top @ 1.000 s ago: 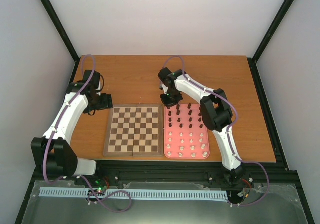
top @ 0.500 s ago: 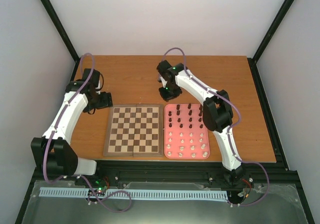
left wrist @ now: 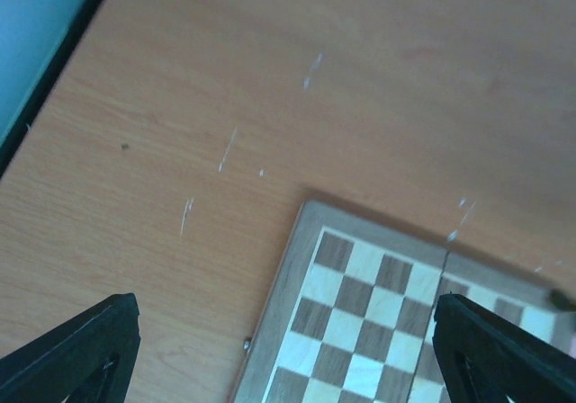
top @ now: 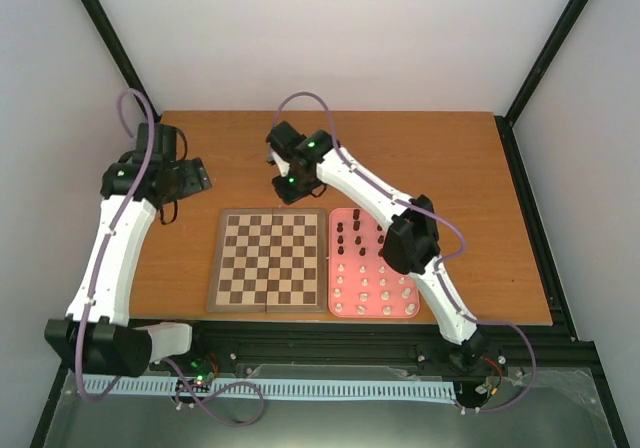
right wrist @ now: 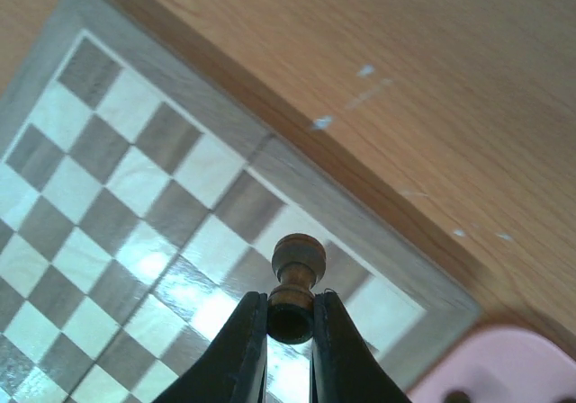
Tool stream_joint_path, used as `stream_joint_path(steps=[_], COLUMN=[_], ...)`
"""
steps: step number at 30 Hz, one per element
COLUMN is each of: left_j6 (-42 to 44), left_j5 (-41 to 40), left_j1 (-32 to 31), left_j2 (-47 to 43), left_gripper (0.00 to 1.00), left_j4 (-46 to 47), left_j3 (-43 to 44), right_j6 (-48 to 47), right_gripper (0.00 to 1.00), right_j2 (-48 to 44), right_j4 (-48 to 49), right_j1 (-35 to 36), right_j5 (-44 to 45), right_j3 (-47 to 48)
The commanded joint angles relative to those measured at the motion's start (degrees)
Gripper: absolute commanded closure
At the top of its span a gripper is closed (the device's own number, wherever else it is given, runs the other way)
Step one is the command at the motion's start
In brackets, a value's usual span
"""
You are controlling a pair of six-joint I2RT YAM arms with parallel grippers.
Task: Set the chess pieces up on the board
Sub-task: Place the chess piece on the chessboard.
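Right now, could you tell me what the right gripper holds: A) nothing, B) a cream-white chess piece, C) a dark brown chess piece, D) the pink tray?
C: the right wrist view shows the right gripper shut on a dark brown chess piece above the board.

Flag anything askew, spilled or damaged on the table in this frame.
Nothing stands out. The board lies flat and square beside the pink tray, whose chess pieces stand upright in rows. The right gripper holds one dark piece near the board's far edge. Only pale scuffs mark the table.
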Motion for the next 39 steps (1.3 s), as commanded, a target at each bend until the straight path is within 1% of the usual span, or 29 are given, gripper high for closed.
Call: stream_joint_path(steps=[1,6,11,18,28,31,33,37,39], left_j6=[-3.2,-2.4,-1.4,-1.5,-0.9,-0.6,-0.4,-0.1,0.1], left_j5=[-2.6,-3.5,-2.8,-1.0,-1.7,-1.8,-1.9,-2.4,-2.7], left_j1=[0.3,0.3,0.3,0.2,0.2,0.2,0.2,0.1,0.2], left_j2=[-5.3,-7.5,-8.7,-10.3,-11.5,-11.4,-11.2,-11.1,-11.0], left_gripper=[0.00,0.00,0.00,0.00,0.00,0.00,0.00,0.00,0.00], left_j4=[2.1,2.3,2.2,2.5,2.4,2.6,2.6,2.5,2.5], left_j3=[3.8,3.6,1.8,-0.3,-2.0,-2.1,-2.0,-1.8,-1.7], right_j6=[1.3,1.6,2.3,3.4,3.5,3.4,3.0,2.0,1.5], right_gripper=[0.97,0.97,0.97,0.97,0.97,0.95,0.90,0.67,0.58], right_j2=[4.0,6.5,8.6,11.6,14.6,14.7,14.4,13.5,12.9], right_j4=[-1.2,-0.1,0.0,0.7,-0.2,-0.1,-0.1,0.1,0.3], right_j1=[3.3,6.4,8.4,9.3,9.6,9.6,9.7,9.7,9.7], right_j5=[-2.0,-3.1,-1.4,0.7,1.6,1.9,1.4,0.4,0.0], right_j3=[4.9,5.8,7.5,8.8,9.6,9.6,9.7,9.7,9.7])
